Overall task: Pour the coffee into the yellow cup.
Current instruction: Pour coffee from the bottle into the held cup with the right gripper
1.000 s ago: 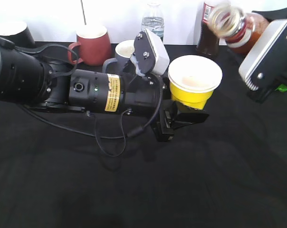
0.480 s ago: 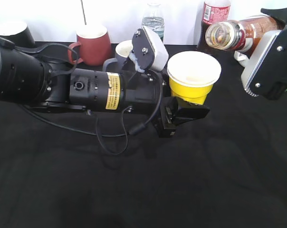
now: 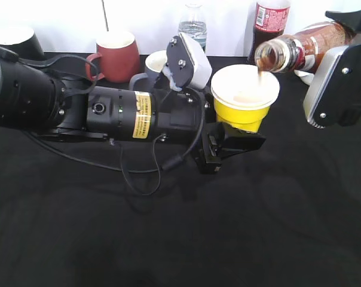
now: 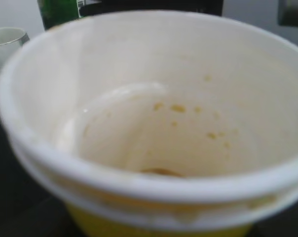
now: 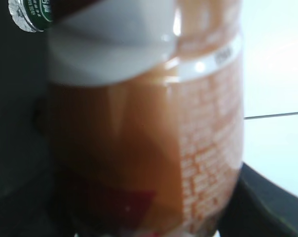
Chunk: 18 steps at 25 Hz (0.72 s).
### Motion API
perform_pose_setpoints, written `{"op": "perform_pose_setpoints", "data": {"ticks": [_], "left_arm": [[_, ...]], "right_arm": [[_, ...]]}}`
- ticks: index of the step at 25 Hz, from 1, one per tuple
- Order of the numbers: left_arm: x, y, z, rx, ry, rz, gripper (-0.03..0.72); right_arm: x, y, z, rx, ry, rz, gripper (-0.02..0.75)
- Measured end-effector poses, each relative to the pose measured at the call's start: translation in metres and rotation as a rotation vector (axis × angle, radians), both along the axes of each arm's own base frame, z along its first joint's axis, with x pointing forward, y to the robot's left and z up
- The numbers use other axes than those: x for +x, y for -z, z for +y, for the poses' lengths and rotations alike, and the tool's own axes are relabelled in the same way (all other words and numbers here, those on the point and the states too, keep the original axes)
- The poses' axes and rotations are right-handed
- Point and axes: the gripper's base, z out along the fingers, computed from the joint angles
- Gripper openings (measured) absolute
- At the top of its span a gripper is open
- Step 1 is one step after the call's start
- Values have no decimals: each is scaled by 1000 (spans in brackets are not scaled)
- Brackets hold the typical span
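Observation:
The yellow cup (image 3: 244, 98) with white rim is held upright above the table by my left gripper (image 3: 228, 140), which is shut on its lower body. In the left wrist view the cup (image 4: 154, 123) fills the frame, its white inside spotted with a few brown drops and a little liquid at the bottom. My right gripper (image 3: 339, 84) is shut on the coffee bottle (image 3: 300, 48), tipped sideways with its open mouth over the cup's far rim; a thin brown stream falls in. In the right wrist view the bottle (image 5: 149, 133) fills the frame.
Along the back stand a dark cup (image 3: 16, 40), a red mug (image 3: 116, 55), a grey mug (image 3: 153, 64) behind the left wrist, a clear water bottle (image 3: 193, 25) and a cola bottle (image 3: 268, 21). A black cloth covers the table (image 3: 180, 239).
The coffee bottle has swung down and left until its mouth is over the cup's rim, and coffee now runs out. The left gripper and cup have stayed nearly still.

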Motion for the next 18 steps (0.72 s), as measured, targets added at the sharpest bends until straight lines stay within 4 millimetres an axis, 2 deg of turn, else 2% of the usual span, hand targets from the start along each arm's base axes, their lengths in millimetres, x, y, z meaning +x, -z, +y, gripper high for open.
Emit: {"op": "perform_pose_setpoints", "data": {"ticks": [18], "left_arm": [[-1, -1, 0, -8, 10, 0, 447]], "right_arm": [[1, 0, -3, -116, 27, -32, 537]]}}
